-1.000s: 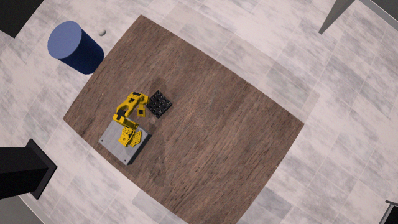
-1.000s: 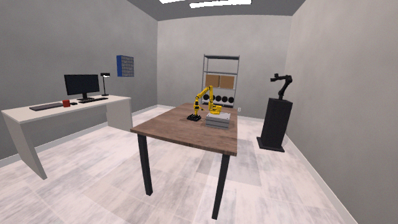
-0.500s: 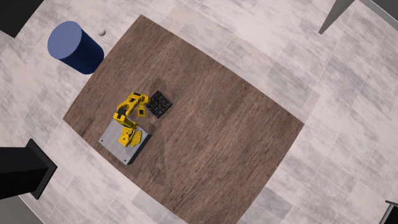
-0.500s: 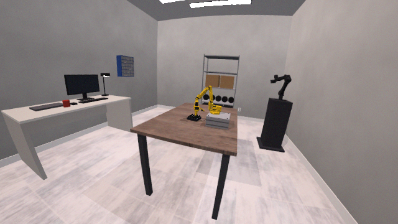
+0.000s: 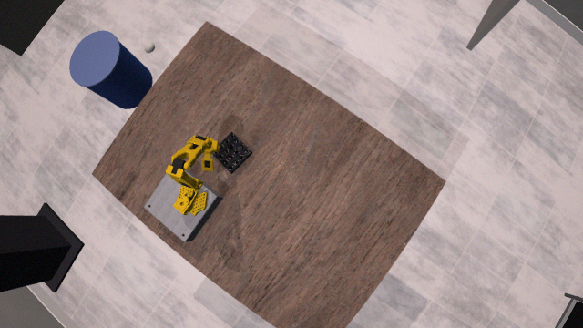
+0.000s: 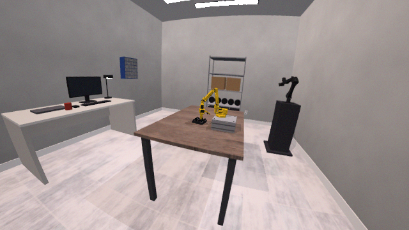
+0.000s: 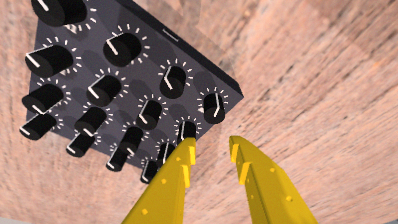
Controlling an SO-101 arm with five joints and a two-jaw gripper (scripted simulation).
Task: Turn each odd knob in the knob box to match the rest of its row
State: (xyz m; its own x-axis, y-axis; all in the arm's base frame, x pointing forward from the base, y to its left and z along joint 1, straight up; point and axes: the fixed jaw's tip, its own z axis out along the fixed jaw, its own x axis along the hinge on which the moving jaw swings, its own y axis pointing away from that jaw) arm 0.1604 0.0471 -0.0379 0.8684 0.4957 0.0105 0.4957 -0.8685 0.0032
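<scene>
The pincer (image 7: 211, 150) stands open with a clear gap between its yellow fingers, and nothing is gripped. The knob box (image 7: 210, 65) lies on the wooden table (image 7: 320, 75), ahead of the pincer and mostly to its left; the nearest knob (image 7: 187, 129) sits just beyond the left fingertip, apparently not touching.

Risk assessment: the gap looks wide enough to pass over a knob, but a descent off centre could press on a knob top or shove the box. The knobs are closely packed; a finger sweeping sideways could nudge a neighbour off its present mark. Pointer readings in the near row are foreshortened, so picking the wrong knob is possible.
</scene>
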